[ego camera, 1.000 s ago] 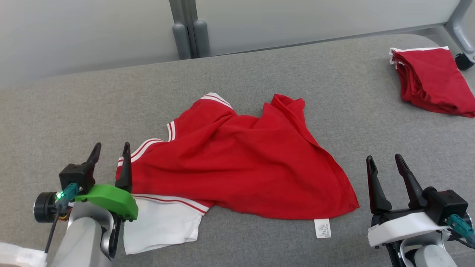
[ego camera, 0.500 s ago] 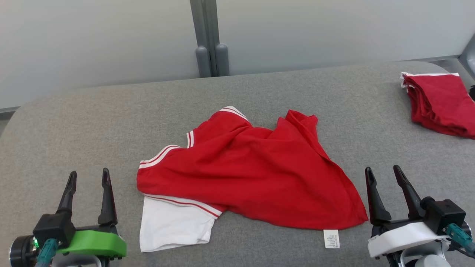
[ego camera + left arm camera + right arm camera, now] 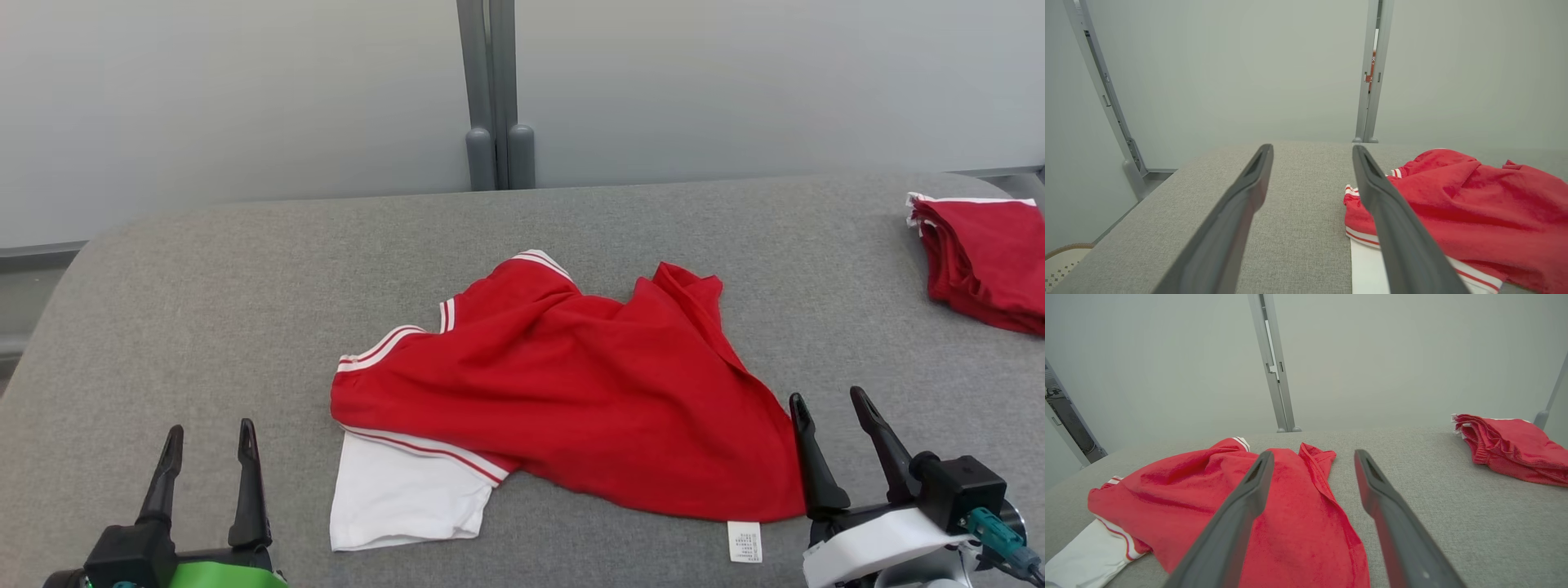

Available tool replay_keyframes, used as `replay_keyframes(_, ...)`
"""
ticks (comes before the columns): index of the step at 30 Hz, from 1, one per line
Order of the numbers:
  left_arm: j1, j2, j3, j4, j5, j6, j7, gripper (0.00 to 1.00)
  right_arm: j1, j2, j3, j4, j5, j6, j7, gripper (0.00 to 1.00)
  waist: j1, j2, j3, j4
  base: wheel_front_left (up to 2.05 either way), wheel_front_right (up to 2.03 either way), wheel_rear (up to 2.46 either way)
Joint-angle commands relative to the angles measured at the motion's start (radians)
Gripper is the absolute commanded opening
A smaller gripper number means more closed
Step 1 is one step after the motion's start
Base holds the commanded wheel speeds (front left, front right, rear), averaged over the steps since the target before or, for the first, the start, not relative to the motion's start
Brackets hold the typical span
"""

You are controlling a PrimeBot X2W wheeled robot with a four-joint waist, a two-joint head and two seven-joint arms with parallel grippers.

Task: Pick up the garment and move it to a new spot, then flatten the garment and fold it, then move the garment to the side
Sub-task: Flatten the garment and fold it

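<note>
Grey fabric covers the table point(image 3: 204, 278), and at its near left edge the left gripper point(image 3: 209, 426) hovers clear of the cloth, its jaws spread wide with nothing between them. Just to its right lies the white panel point(image 3: 400, 498) of the garment, flat on the table and tucked under a red-and-white striped hem. The red garment point(image 3: 571, 392) itself sprawls across the middle of the table, crumpled, with layers overlapping and a raised fold toward its far right corner. A small white care label point(image 3: 744, 541) pokes out from the near right hem. Near that hem hovers the right gripper point(image 3: 826, 396), jaws likewise wide and empty. Its inner finger looks close against the red edge, though it is well above the cloth and does not touch. At the far right, a folded red pile point(image 3: 988, 261) sits by the table's edge.

The pick-up looks not yet begun, and the overlapping layers are the main hazard. A pinch that catches only the top layer, or different layers on each side, would likely lift the garment twisted and make flattening harder. Closing on the label or the thin hem alone risks a slip. Pressing low could snag the table's soft cover. Carrying the garment too far right could disturb the folded pile.
</note>
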Motion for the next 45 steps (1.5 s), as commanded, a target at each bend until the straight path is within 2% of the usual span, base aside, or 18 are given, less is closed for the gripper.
replay_keyframes(1, 0.017, -0.002, -0.006, 0.004, -0.001, -0.005, 0.0, 1.0, 0.014, -0.005, 0.004, 0.003, 0.007, -0.001, -0.003, 1.0, 0.0, 0.0, -0.002, 0.0, 0.0, 0.0, 0.0)
replay_keyframes(33, -0.006, -0.007, -0.021, 0.068, 0.005, -0.026, 0.0, 1.0, 0.016, 0.0, 0.016, 0.026, 0.012, -0.001, -0.003, 1.0, 0.0, 0.0, 0.0, -0.007, 0.0, 0.0, 0.0)
replay_keyframes(39, -0.003, -0.006, -0.056, 0.131, -0.006, -0.026, 0.0, 1.0, -0.004, -0.008, 0.004, 0.07, 0.013, -0.001, -0.003, 1.0, 0.0, 0.0, 0.006, -0.013, 0.0, 0.0, 0.0)
replay_keyframes(45, -0.021, -0.005, -0.112, 0.225, -0.014, -0.027, 0.0, 1.0, -0.036, -0.015, 0.0, 0.164, -0.001, -0.001, -0.003, 1.0, 0.0, 0.0, 0.024, -0.019, 0.0, 0.0, 0.0)
